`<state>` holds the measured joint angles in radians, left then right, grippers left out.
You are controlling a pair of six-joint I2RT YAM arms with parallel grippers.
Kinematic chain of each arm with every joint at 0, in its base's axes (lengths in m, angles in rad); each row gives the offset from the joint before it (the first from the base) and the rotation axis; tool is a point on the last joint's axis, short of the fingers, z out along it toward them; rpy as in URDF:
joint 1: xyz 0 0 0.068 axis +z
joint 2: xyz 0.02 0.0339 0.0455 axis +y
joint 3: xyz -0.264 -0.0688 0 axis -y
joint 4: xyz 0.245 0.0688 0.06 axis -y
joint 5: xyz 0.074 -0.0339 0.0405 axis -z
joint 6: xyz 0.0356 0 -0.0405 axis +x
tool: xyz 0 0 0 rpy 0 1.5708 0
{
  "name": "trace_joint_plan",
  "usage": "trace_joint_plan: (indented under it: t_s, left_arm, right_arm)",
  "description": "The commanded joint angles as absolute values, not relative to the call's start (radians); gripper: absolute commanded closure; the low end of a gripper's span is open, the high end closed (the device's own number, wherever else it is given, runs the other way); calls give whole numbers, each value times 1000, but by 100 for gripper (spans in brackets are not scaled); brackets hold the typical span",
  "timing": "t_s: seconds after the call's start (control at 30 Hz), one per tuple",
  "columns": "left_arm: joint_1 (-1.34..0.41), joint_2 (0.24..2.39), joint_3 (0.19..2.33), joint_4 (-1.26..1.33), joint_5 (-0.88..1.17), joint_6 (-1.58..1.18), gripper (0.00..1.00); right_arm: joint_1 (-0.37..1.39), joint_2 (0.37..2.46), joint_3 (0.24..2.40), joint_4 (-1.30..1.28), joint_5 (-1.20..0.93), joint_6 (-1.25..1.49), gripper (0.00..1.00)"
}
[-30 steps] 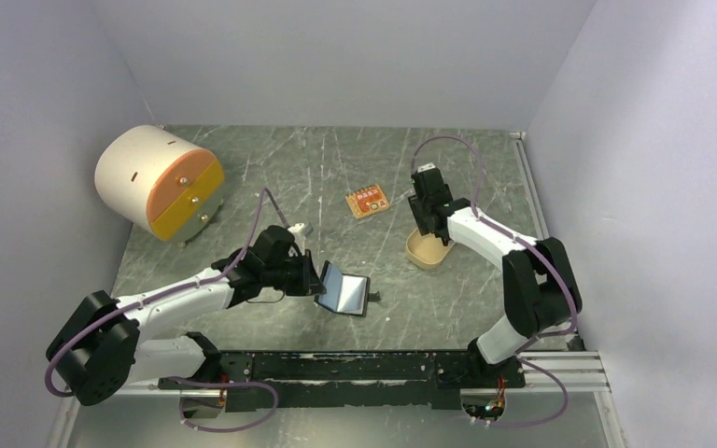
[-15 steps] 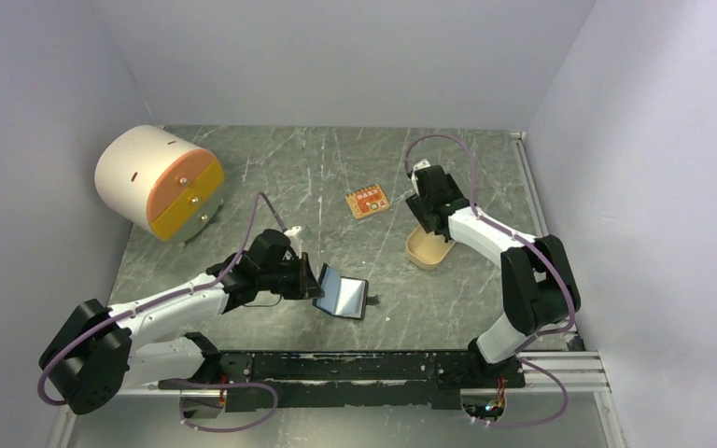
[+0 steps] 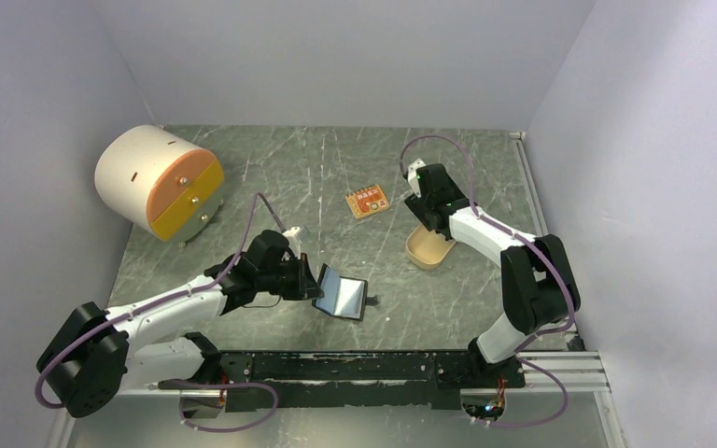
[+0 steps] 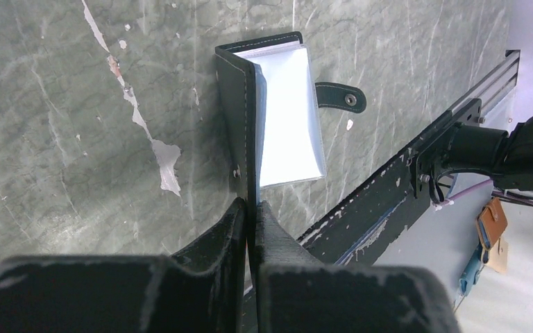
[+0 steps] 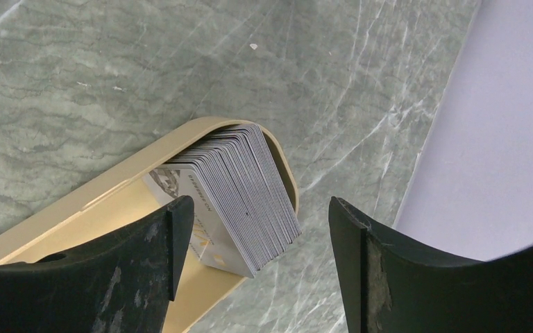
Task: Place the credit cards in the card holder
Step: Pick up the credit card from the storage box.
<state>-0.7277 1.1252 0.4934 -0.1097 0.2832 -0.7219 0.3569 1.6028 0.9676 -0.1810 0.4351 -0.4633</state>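
Note:
The black card holder (image 3: 343,295) (image 4: 284,118) lies open on the table, one flap raised and its glossy inner pocket facing up. My left gripper (image 3: 311,281) (image 4: 253,208) is shut on the edge of the raised flap. A stack of several grey credit cards (image 5: 246,184) stands on edge, leaning in the end of a tan tray (image 5: 90,208) (image 3: 428,251). My right gripper (image 5: 260,205) (image 3: 422,222) hovers open above the tray. Its fingers straddle the stack without touching it.
A white cylinder with orange and yellow drawers (image 3: 159,182) stands at the back left. A small orange spiral notebook lies mid-table behind the tray. A black rail (image 3: 373,366) runs along the near edge. Walls close in on the table's sides.
My right gripper has opened wider and drawn back slightly over the tray. The left gripper still holds the card holder's flap, barely shifted.

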Motion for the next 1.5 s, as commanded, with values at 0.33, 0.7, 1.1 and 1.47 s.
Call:
trace_joint_plan:
  t_s: [0.33, 0.7, 1.1, 1.47]
  left_arm:
    - [-722, 1089, 476, -99, 296, -724, 91]
    - [-722, 1081, 477, -112, 291, -720, 91]
    - [-722, 1077, 484, -113, 287, -722, 91]
    - [-722, 1069, 476, -116, 282, -723, 91]
  right_arm:
    - [338, 1695, 939, -126, 497, -550, 24]
    - [320, 1716, 961, -150, 487, -547, 49]
    - [318, 1688, 961, -158, 516, -549, 60]
    - [318, 1660, 966, -163, 518, -546, 70]
